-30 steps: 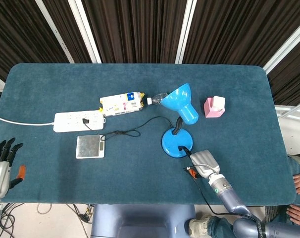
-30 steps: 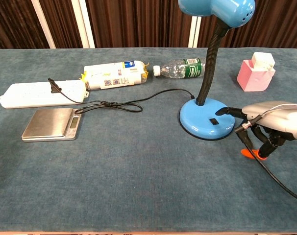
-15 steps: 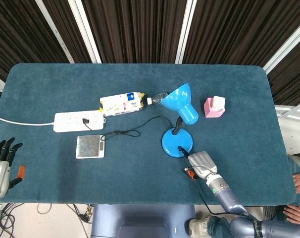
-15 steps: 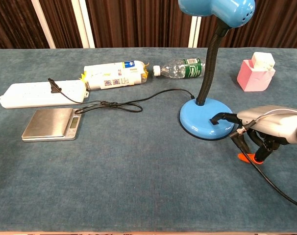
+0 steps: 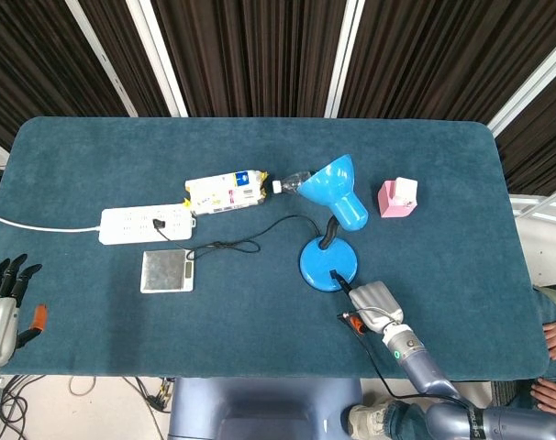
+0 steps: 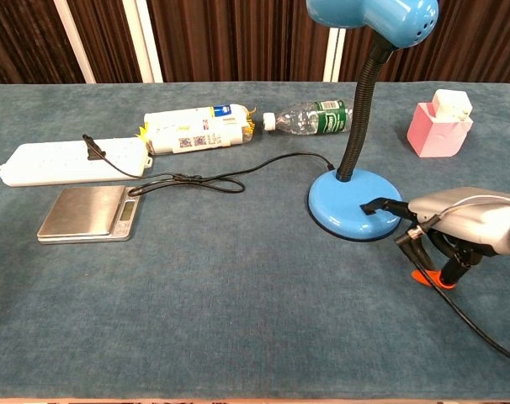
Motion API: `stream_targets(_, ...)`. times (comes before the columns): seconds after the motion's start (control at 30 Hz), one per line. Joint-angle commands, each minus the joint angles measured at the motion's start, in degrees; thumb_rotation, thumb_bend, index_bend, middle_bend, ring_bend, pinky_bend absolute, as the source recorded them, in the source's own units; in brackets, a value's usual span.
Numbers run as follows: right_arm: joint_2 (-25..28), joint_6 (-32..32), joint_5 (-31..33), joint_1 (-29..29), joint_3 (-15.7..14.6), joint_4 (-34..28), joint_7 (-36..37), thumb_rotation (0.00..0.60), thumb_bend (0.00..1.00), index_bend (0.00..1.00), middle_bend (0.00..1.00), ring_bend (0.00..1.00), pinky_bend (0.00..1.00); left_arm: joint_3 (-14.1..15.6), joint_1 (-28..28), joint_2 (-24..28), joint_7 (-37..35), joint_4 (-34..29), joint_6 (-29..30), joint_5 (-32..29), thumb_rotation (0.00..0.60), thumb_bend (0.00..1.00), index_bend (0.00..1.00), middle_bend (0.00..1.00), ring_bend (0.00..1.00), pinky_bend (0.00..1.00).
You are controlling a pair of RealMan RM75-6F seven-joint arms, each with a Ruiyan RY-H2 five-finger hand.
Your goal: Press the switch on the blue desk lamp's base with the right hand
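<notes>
Right hand [image 6: 457, 220] low over table at lamp's near right, one dark finger [image 6: 383, 204] stretched onto the lamp base [image 6: 343, 212], other fingers curled under; holding nothing. Fingertip sits right where the switch should be, so switch itself hidden under it; contact looks made, actual press depth impossible to tell. Orange-tipped thumb tucked beneath the palm, near the cloth. Black cable trailing off the wrist toward the table edge.

Blue desk lamp [image 5: 337, 196] standing about mid-table, slightly right of centre; round base flat on the blue cloth, black gooseneck [image 6: 361, 109] rising from the back of the base, shade up top tilted away.

Handling judgement: base probably weighted and stiff, smooth glossy plastic, so fingertip could skate off sideways. Top-heavy with that neck; off-axis push likely to slide or rock it on the cloth. Best pressed straight down on the switch, no grasp needed, short firm poke.

Lamp cord [image 6: 238, 175] running left from the base to the power strip [image 5: 145, 223]. Just nearer than the strip: small scale [image 6: 90, 214]. Behind: snack packet [image 5: 226, 191] and plastic bottle [image 6: 309, 117] lying on their sides. Pink box [image 6: 440, 124] right of the lamp, well clear.

Left hand [image 5: 3, 295] parked at the far left table edge, fingers straight and apart, empty.
</notes>
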Motion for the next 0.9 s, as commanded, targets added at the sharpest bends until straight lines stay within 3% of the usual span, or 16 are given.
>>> stream_targets(0.03,-0.2,0.6,-0.5,-0.3,-0.9,0.4,0.0,0.6,0.41,0.0,0.61,0.7,0.97,0.0,0.0,0.0,0.0,0.0,0.0,0.0,0.6,0.47,0.17,0.04,0.0,0.0)
stream_targets(0.23,-0.1,1.0,-1.2,-0.7,-2.1,0.7,0.4,0.6,0.41,0.0,0.61,0.7,0.98,0.5,0.0,-0.3,0.6,0.2,-0.1,0.6,0.6,0.47,0.17,0.04,0.0,0.0)
stream_targets(0.47,0.7,2.4,-1.4,-0.4,-0.3,0.0,1.9,0.6,0.41,0.0,0.62,0.69,1.0,0.0,0.0,-0.1,0.2,0.1,0.1,0.0,0.6,0.47,0.17,0.04,0.0,0.0)
stream_targets(0.6,2.1,4.9,-2.7,-1.1,1.0,-2.0,3.6,0.6,0.41,0.0,0.59,0.59,1.0,0.1,0.0,-0.1,0.2,0.1,0.0,0.1,0.6,0.47,0.17,0.04,0.0,0.0)
stream_targets(0.7,5.4,7.6,-3.7,-2.4,1.9,-5.8,5.7,0.6,0.41,0.0,0.47,0.44,1.0,0.1,0.0,-0.1,0.1,0.1,0.1,0.2,0.6,0.47,0.17,0.04,0.0,0.0)
stream_targets(0.73,6.3,8.3,-4.0,-2.8,2.0,-6.9,6.1,0.6,0.4,0.0,0.41,0.39,0.93,0.1,0.0,-0.1,0.1,0.1,0.1,0.2,0.6,0.47,0.17,0.04,0.0,0.0)
stream_targets(0.77,8.1,9.6,-4.6,-3.6,2.2,-8.6,7.0,0.6,0.39,0.0,0.37,0.35,0.77,0.0,0.0,0.0,0.1,0.1,0.2,0.1,0.6,0.47,0.17,0.04,0.0,0.0)
stream_targets(0.83,12.2,12.3,-6.7,-5.8,1.6,-12.5,8.9,0.6,0.37,0.0,0.25,0.24,0.18,-0.1,0.0,0.0,0.1,0.0,0.2,0.0,0.6,0.47,0.17,0.04,0.0,0.0)
stream_targets(0.87,13.5,13.0,-7.5,-6.5,1.2,-13.5,9.5,0.6,0.37,0.0,0.22,0.21,0.05,-0.1,0.0,0.0,0.1,-0.1,0.2,-0.1,0.6,0.47,0.17,0.04,0.0,0.0)
stream_targets(0.9,15.1,13.7,-8.6,-7.3,0.7,-14.5,10.4,0.6,0.37,0.0,0.18,0.16,0.0,-0.1,0.0,0.0,0.1,-0.1,0.1,-0.1,0.6,0.47,0.17,0.04,0.0,0.0)
